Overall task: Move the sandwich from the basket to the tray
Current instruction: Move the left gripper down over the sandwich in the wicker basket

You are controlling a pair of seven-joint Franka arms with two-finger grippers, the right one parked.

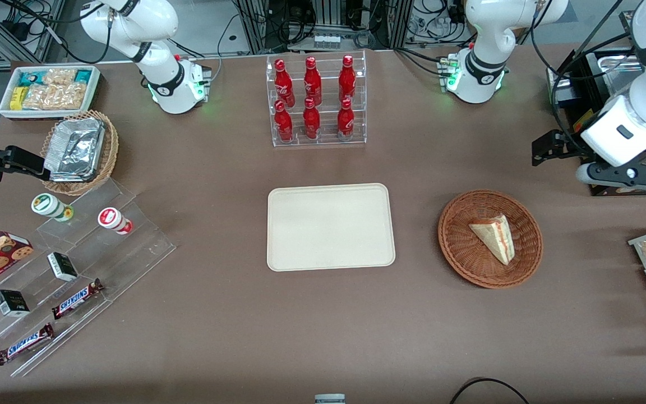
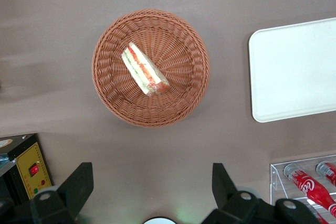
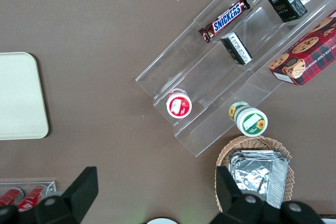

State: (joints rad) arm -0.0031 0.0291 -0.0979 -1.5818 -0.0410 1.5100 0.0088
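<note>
Sandwich (image 1: 494, 237) lies in the reddish-brown basket (image 1: 460, 259), at three o'clock from the cream tray (image 1: 331, 226) in the front view, basket and tray well apart. Left gripper (image 2: 152, 182) hangs above the table near the basket, fingers spread wide, holding nothing.

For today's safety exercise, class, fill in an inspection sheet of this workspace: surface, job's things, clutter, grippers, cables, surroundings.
Surface: brown table, no spills seen.
Job's things: sandwich lies in the basket; tray bare, beside the basket.
Clutter: rack of red bottles, farther from the front camera than the tray; snack bars on a clear stand toward the parked arm's end.
Grippers: gripper open, raised above the table, beside the basket.
Cables: one black cable at the near table edge.
Surroundings: equipment racks and wiring past the table.
</note>
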